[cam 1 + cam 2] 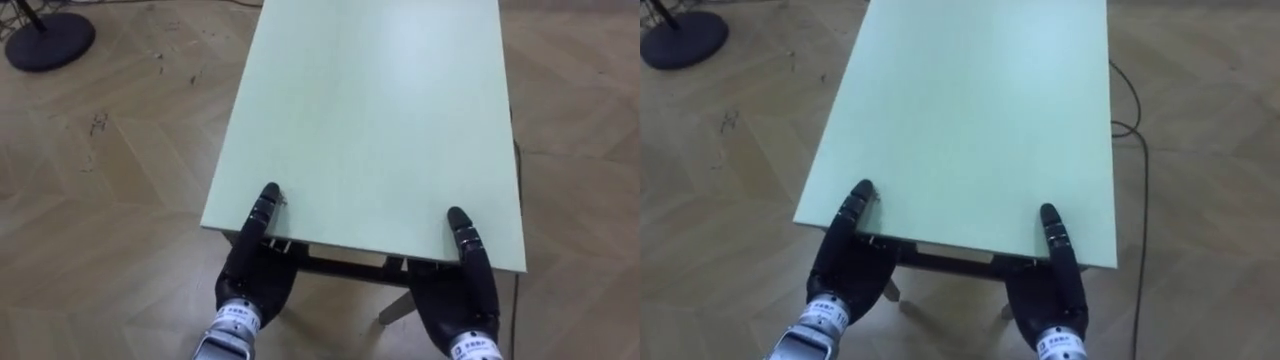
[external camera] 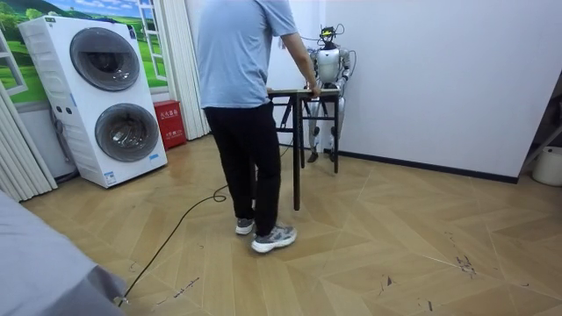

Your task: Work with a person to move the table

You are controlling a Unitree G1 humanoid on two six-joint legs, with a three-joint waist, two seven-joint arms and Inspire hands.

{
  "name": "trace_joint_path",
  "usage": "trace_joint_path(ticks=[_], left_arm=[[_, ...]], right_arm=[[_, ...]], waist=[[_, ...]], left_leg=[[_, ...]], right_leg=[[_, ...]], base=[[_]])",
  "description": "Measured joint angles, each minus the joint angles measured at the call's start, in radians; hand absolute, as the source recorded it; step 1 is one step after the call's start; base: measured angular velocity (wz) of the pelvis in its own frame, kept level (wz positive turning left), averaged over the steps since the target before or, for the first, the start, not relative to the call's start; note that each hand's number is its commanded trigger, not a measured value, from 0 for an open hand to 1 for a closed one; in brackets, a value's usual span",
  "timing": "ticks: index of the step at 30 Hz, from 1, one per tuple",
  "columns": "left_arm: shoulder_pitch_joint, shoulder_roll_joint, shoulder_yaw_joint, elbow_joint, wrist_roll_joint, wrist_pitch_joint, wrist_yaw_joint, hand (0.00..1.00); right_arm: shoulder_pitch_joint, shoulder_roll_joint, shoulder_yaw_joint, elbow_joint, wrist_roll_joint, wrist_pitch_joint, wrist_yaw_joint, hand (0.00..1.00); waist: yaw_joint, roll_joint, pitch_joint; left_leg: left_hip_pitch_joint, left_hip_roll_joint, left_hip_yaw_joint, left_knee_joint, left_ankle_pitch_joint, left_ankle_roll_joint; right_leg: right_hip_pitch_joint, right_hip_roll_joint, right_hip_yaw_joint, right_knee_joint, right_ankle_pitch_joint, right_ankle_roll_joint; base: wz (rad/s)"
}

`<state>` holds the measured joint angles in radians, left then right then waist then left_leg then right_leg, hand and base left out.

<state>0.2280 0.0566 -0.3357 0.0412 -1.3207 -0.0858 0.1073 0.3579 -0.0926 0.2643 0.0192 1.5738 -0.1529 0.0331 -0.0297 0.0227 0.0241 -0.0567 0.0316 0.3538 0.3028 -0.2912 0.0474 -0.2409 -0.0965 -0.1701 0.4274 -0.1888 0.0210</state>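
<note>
The table (image 1: 370, 110) stands between the robot and a person (image 2: 241, 88), who holds its far end. The left hand (image 1: 250, 270) and right hand (image 1: 465, 290) each lay a thumb on the near edge. Their fingers are hidden under the top, so I cannot tell their hold. The carry should go best with both hands level and matched to the person's pace.

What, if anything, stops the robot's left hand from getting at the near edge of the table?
Nothing, it seems: yes, the left hand lies right at the near edge of the table, with no object between them.
</note>
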Motion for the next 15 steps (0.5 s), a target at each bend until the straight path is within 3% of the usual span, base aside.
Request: trace_joint_path(ticks=[12,15], left_arm=[[0.020,0.006,0.005,-0.010,-0.001,-0.008,0.000,1.00],[0.020,0.008,0.008,-0.015,-0.001,-0.008,0.000,1.00]], right_arm=[[0.000,-0.010,0.028,0.000,0.007,-0.012,0.000,1.00],[-0.006,-0.010,0.029,0.000,0.004,-0.012,0.000,1.00]], waist=[[0.039,-0.004,-0.0003],[0.059,-0.005,-0.0005]], left_leg=[[0.046,0.012,-0.071,-0.033,0.002,-0.003],[0.047,0.012,-0.111,-0.037,0.004,-0.007]], right_leg=[[0.101,0.038,-0.007,-0.125,0.022,0.001],[0.114,0.046,-0.011,-0.136,0.022,0.001]], base=[[0.04],[0.24]])
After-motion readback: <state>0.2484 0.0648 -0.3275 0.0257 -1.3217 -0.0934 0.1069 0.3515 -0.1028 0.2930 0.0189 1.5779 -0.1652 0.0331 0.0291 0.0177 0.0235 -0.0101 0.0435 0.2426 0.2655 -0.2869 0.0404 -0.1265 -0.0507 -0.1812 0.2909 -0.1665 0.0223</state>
